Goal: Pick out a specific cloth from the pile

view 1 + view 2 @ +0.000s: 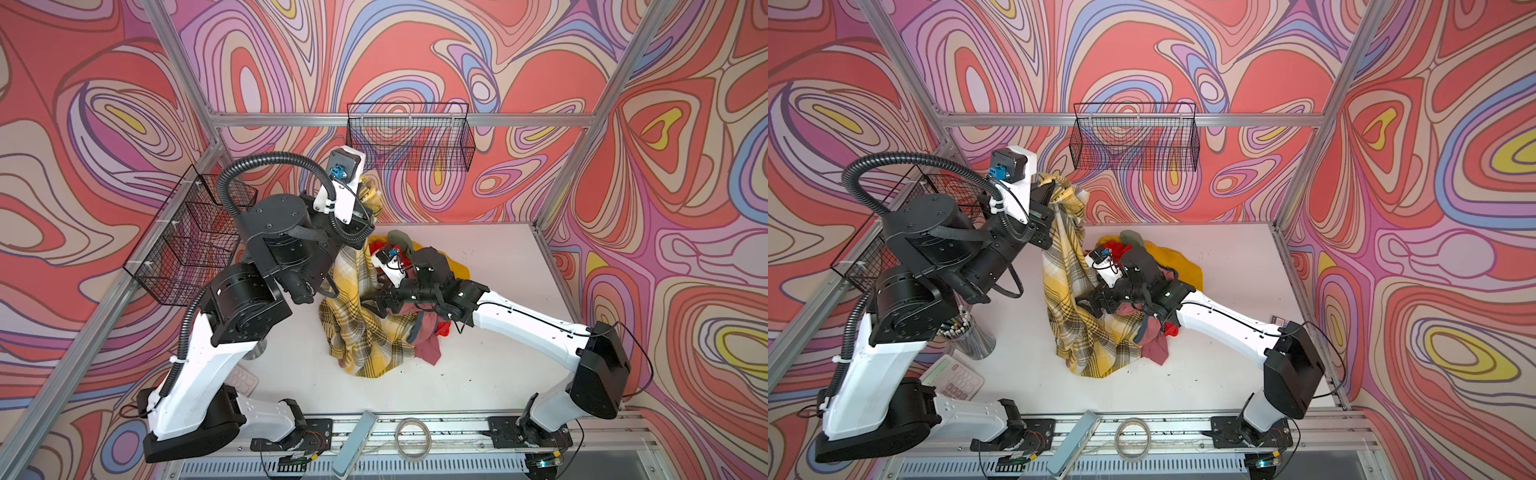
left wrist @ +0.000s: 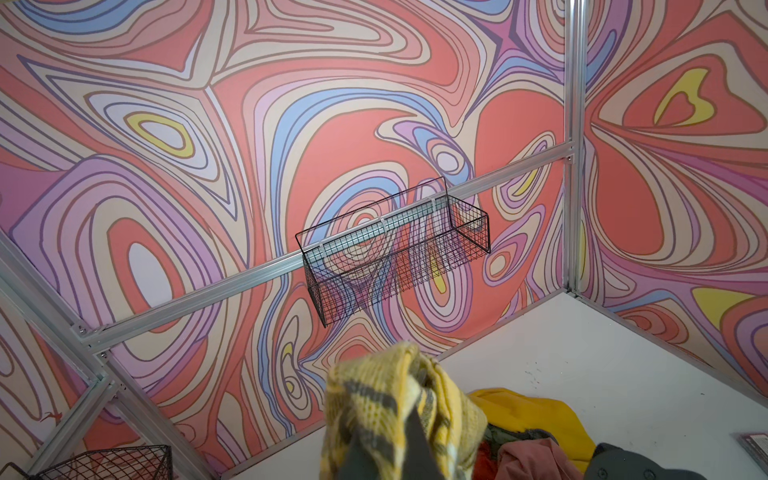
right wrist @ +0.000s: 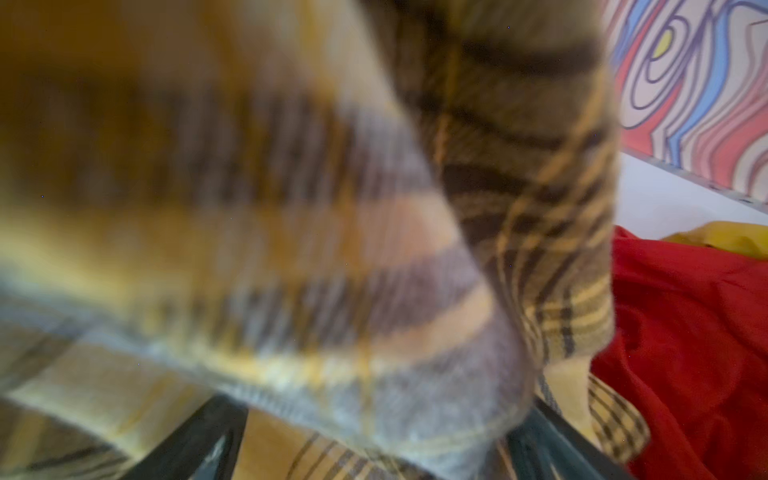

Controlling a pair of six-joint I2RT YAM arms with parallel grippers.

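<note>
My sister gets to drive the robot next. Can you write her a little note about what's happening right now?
Left gripper: shut on the top end of the plaid cloth, holding it high above the table.
Right gripper: open and low, against the hanging middle of the plaid cloth, gripping nothing.
The pile: red, pink, yellow and green garments on the table, right beside the cloth's lower end.
Done: one end of the plaid cloth is lifted.
Left: its lower part lies on the table, touching the pile. It probably needs pulling up and away until it hangs clear.
</note>
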